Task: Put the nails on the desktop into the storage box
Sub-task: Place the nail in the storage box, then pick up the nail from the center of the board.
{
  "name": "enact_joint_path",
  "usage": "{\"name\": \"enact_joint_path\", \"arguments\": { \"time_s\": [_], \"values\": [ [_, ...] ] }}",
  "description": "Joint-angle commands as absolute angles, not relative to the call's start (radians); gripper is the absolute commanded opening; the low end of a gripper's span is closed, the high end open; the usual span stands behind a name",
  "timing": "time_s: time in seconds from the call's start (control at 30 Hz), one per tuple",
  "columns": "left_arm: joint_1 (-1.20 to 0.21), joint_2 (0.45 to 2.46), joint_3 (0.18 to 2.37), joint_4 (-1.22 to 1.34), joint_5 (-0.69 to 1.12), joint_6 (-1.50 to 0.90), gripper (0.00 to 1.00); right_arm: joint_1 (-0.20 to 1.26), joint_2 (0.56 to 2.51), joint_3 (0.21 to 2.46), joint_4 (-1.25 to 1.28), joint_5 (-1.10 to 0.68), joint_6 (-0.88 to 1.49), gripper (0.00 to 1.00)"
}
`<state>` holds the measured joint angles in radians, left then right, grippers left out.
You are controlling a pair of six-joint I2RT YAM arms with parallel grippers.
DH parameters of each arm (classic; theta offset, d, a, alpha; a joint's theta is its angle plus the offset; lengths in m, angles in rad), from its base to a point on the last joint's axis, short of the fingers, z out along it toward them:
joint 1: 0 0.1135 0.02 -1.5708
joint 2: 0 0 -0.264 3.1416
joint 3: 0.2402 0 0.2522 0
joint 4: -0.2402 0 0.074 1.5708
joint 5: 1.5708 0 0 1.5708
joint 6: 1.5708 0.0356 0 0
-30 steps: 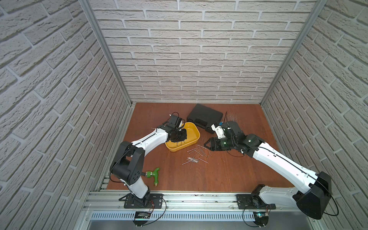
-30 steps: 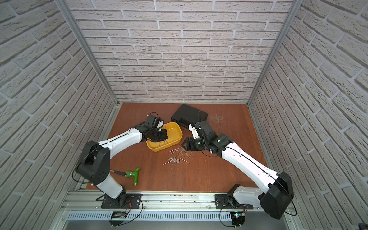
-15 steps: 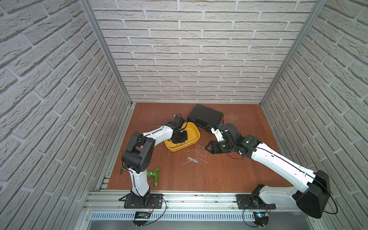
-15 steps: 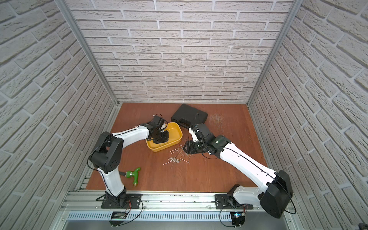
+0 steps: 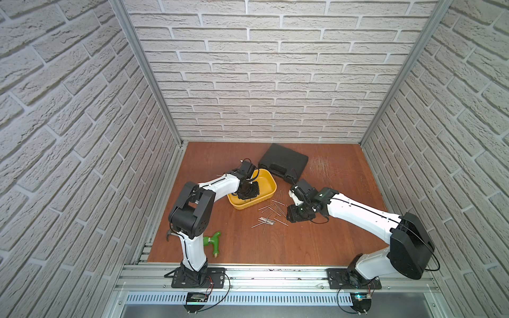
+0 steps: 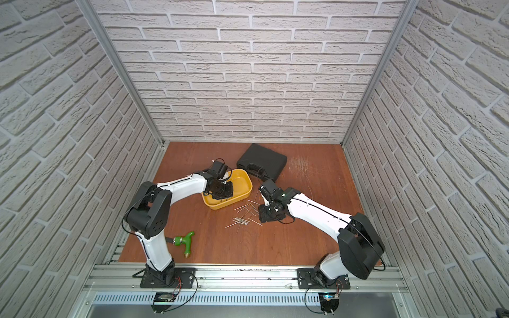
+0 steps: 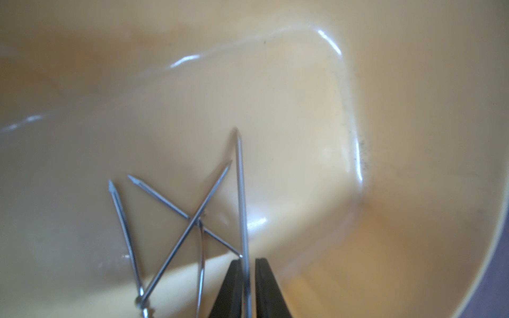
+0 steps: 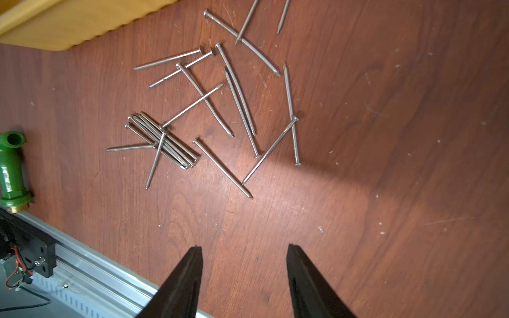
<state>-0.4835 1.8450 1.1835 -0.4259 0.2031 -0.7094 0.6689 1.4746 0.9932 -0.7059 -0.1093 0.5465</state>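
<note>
Silvery-grey thin metal nails [image 7: 192, 217] lie crossed on the floor of the shallow yellow plastic storage box [image 7: 289, 90]. Several show in the left wrist view. One more nail [image 7: 240, 179] stands in the slit between the black fingertips of the left gripper [image 7: 249, 260]. Those jaws are parted by a hair, with a gap showing beside the shaft, so the nail looks loose rather than pinched.

To make this drop cleanly, I judge the jaws should spread wider while low over the box floor. They should rise only once the nail lies flat, lest it cling to a pad and ride out over the wall.

Most of the nails [image 8: 168, 143] lie scattered on the reddish-brown wood-grain desktop [image 8: 385, 165], just beside the box, some in a tight bundle. The right gripper [image 8: 244, 250] hovers near them, jaws wide and empty. Single loose nails look easier to pinch than the bundle.

A green pipe fitting [image 8: 11, 165] and a black moulded case [image 5: 283, 162] sit apart.
</note>
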Motion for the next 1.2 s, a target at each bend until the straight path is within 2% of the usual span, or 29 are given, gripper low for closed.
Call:
{"name": "enact_joint_path", "arguments": {
  "time_s": [0.0,0.3,0.47,0.57,1.0,1.17],
  "values": [
    [-0.485,1.783,1.164,-0.444,0.206,-0.71,0.24,0.688,1.502,0.974,-0.659,-0.115,0.521,0.54],
    [-0.486,1.69,1.125,-0.459,0.219,-0.718,0.33,0.743,1.592,0.998,-0.608,-0.11,0.391,0.54],
    [-0.487,1.578,1.082,-0.45,0.239,-0.714,0.37,0.768,1.666,1.038,-0.618,-0.078,0.238,0.46],
    [-0.485,1.504,1.058,-0.449,0.257,-0.699,0.41,0.774,1.709,1.062,-0.622,-0.061,0.188,0.44],
    [-0.436,1.334,0.961,-0.475,0.313,-0.679,0.42,0.791,1.815,1.129,-0.642,-0.015,0.12,0.43],
    [-0.42,1.307,0.953,-0.491,0.33,-0.668,0.42,0.791,1.844,1.132,-0.639,-0.013,0.108,0.35]
  ]
}}
